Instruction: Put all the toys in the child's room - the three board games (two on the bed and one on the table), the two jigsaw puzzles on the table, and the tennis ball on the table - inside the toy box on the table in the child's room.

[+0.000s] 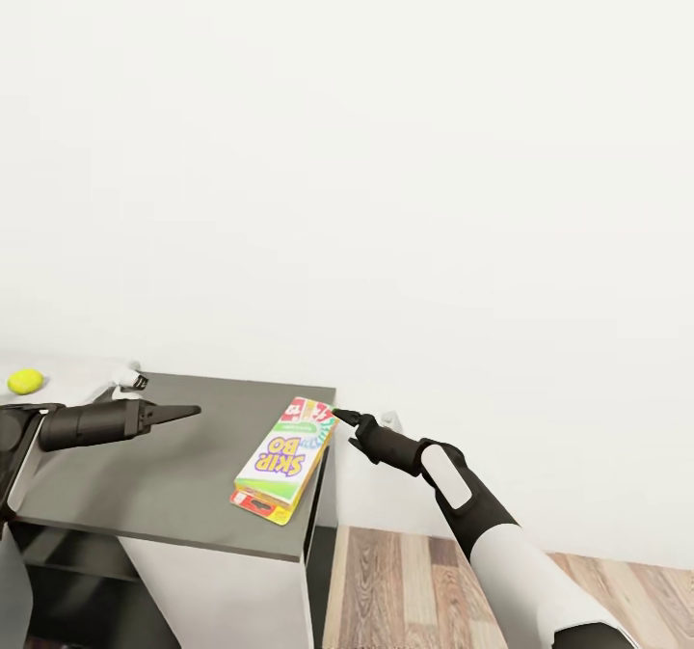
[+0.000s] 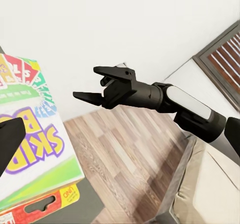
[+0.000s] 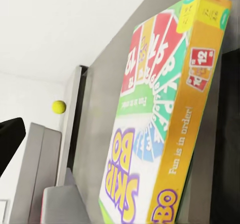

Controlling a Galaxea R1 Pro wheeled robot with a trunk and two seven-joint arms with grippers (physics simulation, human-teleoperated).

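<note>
Right arm (image 1: 501, 533) comes nearest, white and black, reaching in from the floor side. Beyond it the dark grey surface (image 1: 145, 485) of a low cabinet carries 1 board game (image 1: 282, 459) — the Skip-Bo box, lying flat at the right edge, a corner overhanging, perhaps easing a grasp. Right end effector (image 1: 339, 417) hovers open beside the box's far corner, apart from it. Left end effector (image 1: 183, 411), seemingly closed, hangs over the cabinet's middle. Smallest, the tennis ball (image 1: 26, 380) sits beyond the left edge.

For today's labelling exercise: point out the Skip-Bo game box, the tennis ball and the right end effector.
Skip-Bo game box (image 1: 282, 459), head view, middle of its printed cover.
Tennis ball (image 1: 26, 380), head view, centre of the ball.
Right end effector (image 2: 95, 88), left wrist view, midway between its fingertips.
</note>
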